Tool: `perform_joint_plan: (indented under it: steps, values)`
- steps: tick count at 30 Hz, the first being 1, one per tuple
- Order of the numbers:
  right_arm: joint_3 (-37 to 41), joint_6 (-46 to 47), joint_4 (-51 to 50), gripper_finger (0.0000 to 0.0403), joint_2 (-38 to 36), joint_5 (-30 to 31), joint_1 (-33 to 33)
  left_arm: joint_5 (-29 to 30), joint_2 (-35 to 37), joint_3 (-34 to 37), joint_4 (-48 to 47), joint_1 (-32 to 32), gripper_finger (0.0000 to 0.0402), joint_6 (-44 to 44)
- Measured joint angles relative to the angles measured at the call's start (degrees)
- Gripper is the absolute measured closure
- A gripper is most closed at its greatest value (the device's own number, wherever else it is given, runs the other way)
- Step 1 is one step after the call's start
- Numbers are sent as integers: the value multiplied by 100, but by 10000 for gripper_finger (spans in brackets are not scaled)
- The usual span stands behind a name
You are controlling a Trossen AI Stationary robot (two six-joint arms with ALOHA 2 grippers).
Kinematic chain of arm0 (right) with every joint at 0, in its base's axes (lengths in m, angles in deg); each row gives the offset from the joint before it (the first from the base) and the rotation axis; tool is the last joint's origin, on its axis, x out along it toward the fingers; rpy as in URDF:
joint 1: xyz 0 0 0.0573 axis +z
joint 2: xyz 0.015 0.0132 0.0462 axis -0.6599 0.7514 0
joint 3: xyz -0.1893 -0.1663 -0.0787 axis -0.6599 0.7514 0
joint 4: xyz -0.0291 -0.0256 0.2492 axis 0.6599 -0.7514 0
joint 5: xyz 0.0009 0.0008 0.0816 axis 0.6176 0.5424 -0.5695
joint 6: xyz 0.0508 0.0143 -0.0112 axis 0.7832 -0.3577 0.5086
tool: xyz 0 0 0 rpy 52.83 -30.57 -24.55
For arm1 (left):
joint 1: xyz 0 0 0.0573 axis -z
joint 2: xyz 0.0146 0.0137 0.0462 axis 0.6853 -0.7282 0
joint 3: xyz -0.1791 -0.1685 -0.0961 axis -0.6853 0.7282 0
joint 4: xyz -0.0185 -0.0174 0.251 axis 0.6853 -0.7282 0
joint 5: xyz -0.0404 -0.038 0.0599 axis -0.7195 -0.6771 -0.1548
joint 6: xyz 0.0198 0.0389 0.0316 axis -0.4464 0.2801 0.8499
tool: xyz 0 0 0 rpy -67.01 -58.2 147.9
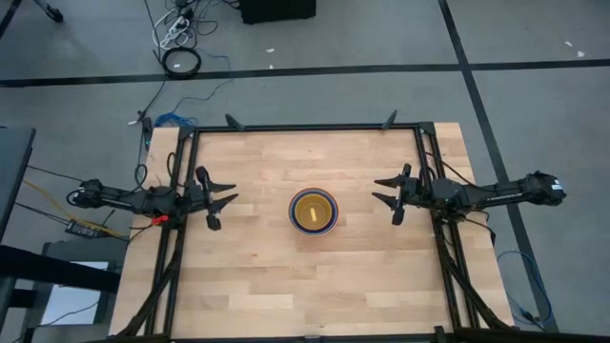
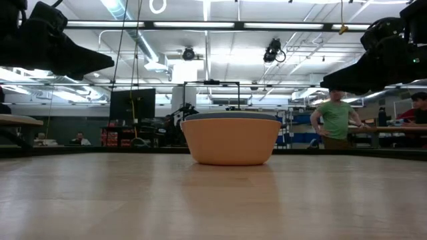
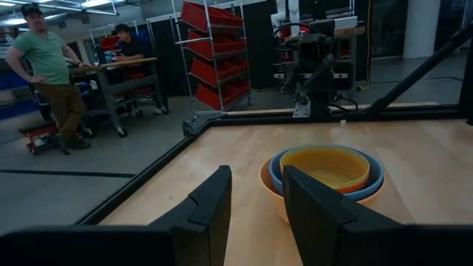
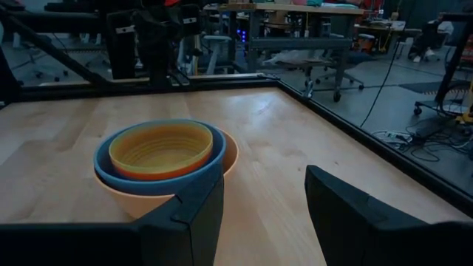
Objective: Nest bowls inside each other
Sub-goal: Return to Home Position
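Note:
The bowls (image 1: 314, 211) stand nested in one stack at the middle of the table: an orange outer bowl (image 4: 129, 199), a blue one (image 4: 162, 181) in it, and a yellow one (image 4: 159, 151) on top, with a red-orange rim just showing. The stack rests by its base (image 2: 230, 160) on the wood. My left gripper (image 1: 227, 200) is open at the table's left side, level, pointing at the stack from a distance. My right gripper (image 1: 386, 198) is open at the right side, likewise level and apart from the stack.
A black frame (image 1: 305, 127) runs along the table's far edge and down both sides. Bare wood (image 1: 315, 286) lies all around the stack. People stand and sit in the room beyond the table.

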Motion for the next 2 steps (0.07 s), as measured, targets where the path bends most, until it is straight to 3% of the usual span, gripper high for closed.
perform_joint_plan:
  steps: [2]
  values:
    - [0,0,0,225,-2,0,-2,0,0,0,0,0,270,0]
